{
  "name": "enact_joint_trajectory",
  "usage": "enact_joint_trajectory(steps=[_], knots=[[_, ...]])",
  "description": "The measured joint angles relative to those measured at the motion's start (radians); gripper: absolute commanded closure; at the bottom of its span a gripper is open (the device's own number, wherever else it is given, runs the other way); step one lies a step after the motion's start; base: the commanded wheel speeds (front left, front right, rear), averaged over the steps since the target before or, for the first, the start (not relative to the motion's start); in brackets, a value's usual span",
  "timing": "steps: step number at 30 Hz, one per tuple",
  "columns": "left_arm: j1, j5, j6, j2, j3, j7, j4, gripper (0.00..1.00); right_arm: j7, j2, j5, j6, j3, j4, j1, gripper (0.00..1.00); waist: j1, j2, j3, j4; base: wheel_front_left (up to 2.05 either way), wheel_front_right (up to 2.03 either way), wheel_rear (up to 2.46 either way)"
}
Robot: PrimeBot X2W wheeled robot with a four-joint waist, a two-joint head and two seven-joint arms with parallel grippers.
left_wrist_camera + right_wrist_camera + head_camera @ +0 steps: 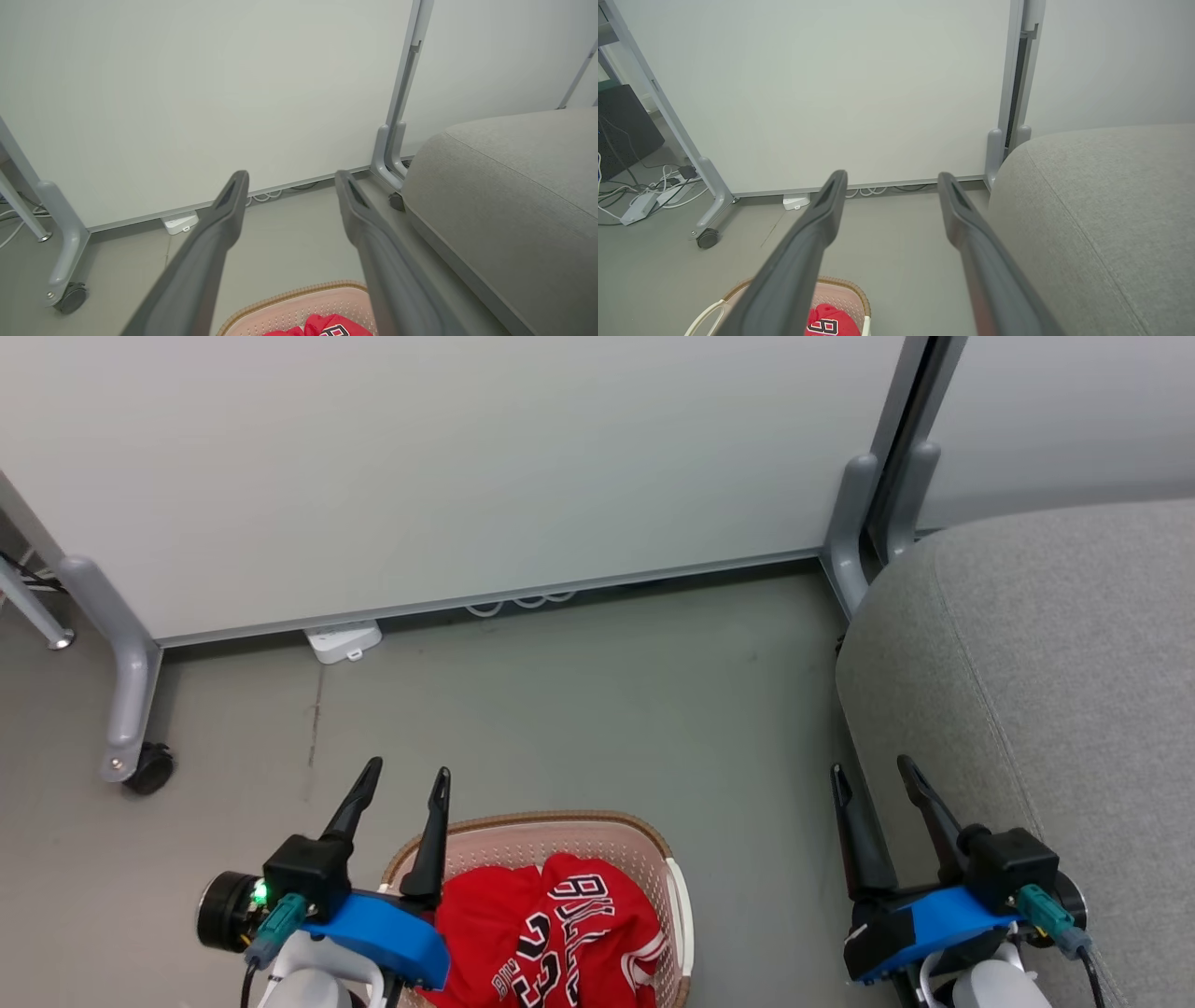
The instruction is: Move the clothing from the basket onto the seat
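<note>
From the head view, the left tool [409, 770] hangs above the far-left edge of the basket [560, 821], its two dark fingers spread wide with nothing between them. The right tool [870, 767] is just as wide and just as empty, poised beside the front edge of the seat [1046, 663]. The clothing [551, 933], red with the lettering showing, lies bundled inside the basket, which stands on the floor [607, 709] a little apart from the seat.

Along the left wrist, the left tool [290, 175] points over the far rim of the basket [299, 291] toward the white panel [187, 93]. A scrap of red clothing [322, 324] peeks in at the bottom, and the seat [514, 196] is bare.

Along the right wrist, the right tool [892, 175] is open too. The basket [847, 284] and clothing [829, 322] sit low on the left, the seat [1101, 210] on the right.

By my reckoning nothing has been moved yet: reaching in, gripping, lifting and laying the clothing on the seat are all left to do.
</note>
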Motion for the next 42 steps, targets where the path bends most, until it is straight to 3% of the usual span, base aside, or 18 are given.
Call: enact_joint_trajectory(steps=[10, 23, 42], knots=[[-0.182, 0.016, -0.024, 0.015, -0.114, 0.000, 0.224, 0.00, 0.000, 0.000, 0.001, 0.000, -0.001, -0.035, -0.088, 0.00, 0.0000, 0.0000, 0.127, -0.067, 0.00, 0.00, 0.00], [-0.381, -0.043, -0.027, 0.056, -0.387, 0.000, 0.482, 0.00, -0.003, -0.001, 0.029, 0.000, 0.025, -0.083, -0.214, 0.00, 0.0002, 0.0000, 0.339, -0.146, 0.00, 0.00, 0.00], [-0.549, -0.142, -0.027, 0.112, -0.561, 0.000, 0.750, 0.00, -0.003, -0.001, 0.063, 0.000, 0.060, -0.152, -0.370, 0.00, 0.0001, 0.0000, 0.623, -0.225, 0.00, 0.00, 0.00]])
